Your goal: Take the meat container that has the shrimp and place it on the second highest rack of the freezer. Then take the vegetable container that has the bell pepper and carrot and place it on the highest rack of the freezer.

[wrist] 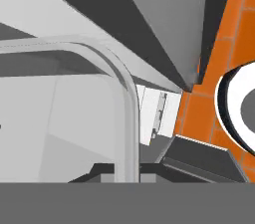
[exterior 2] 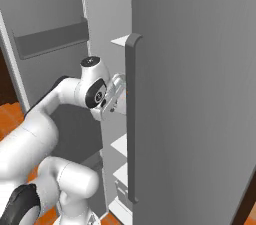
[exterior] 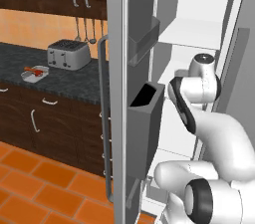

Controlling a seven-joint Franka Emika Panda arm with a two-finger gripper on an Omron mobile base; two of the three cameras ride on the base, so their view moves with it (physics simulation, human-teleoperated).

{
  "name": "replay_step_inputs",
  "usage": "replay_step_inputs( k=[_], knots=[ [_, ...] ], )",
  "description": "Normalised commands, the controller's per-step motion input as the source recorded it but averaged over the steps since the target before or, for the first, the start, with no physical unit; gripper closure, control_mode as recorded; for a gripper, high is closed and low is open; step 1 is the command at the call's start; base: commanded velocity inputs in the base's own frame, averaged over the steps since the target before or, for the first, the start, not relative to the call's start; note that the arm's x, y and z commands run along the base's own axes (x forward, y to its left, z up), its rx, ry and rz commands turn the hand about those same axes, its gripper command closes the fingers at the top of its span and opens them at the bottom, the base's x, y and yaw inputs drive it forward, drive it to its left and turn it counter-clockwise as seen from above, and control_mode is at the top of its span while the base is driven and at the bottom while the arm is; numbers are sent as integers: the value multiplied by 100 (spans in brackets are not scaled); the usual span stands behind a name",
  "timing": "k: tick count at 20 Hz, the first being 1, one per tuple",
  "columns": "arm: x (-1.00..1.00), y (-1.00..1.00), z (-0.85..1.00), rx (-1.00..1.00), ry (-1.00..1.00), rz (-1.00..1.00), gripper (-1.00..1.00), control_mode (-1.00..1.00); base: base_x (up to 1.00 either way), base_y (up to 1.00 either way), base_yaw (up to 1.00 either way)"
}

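**Arm inside the freezer, tray in hand**

While my arm reaches into the open freezer (exterior: pixel 196 34), the left base view shows the vegetable tray (exterior: pixel 36 73) back on the counter (exterior: pixel 74 81) beside the toaster (exterior: pixel 68 54). From the right, my gripper (exterior 2: pixel 120 100) sits behind the door handle (exterior 2: pixel 131 119). Looking along my hand, my fingers are clenched on a clear container (wrist: pixel 74 113).

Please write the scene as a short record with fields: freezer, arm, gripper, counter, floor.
freezer: door open, grey bins on its inner side, white shelves inside
arm: reaches into the freezer opening
gripper: shut on a rounded tray rim, contents not visible
counter: toaster; tray with red and orange food
floor: orange tiles
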Motion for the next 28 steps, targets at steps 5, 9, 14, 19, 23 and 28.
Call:
replay_step_inputs(
  k=[5,9,14,19,23,28],
  knots=[
    [61,-26,0,0,0,-2,100,-100,0,0,0],
    [46,-18,-10,0,0,-1,100,-100,0,0,0],
    [18,-11,-44,0,0,0,100,-100,0,0,0],
    [51,-6,-2,0,-4,-1,100,-100,0,0,0],
    [56,-14,-4,0,0,-1,100,-100,0,0,0],
    [48,-21,-22,0,0,0,100,-100,0,0,0]
  ],
)
